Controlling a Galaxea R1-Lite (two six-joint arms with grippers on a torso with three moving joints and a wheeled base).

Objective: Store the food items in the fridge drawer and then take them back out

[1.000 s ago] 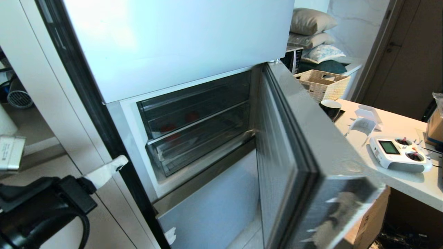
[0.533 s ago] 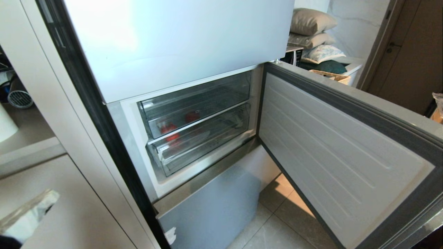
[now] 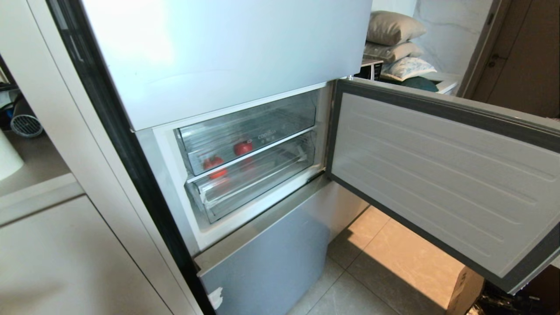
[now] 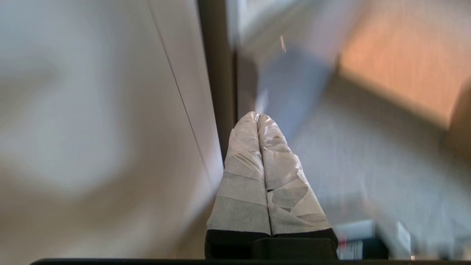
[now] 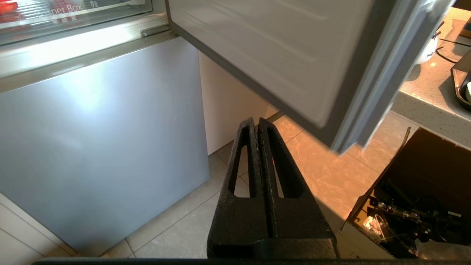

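The left gripper (image 4: 257,117) hangs low beside the fridge's dark side edge, out of the head view, with its taped fingers (image 4: 243,176) pressed together on nothing.

In the open middle compartment, two clear drawers are pushed in, one above the other. The two fruits sit inside the upper drawer (image 3: 262,127): the orange-red one with a green stem (image 3: 213,162) to the left and nearer the front, the red apple (image 3: 243,147) a little to its right and further back, apart from each other. The lower drawer (image 3: 258,175) shows only their red reflections, as far as I can tell.

To the right, the fridge door (image 3: 442,170) stands swung wide open over the tiled floor (image 3: 393,245).

The right gripper (image 5: 257,121) is parked low, pointing at the floor below the door's lower corner, its black fingers (image 5: 272,162) closed against each other and empty.

Judging from this, the storing half looks done: both fruits are in a drawer and that drawer is shut. What is left is the taking out: pull the drawer open, lift each fruit, and set it outside the fridge.
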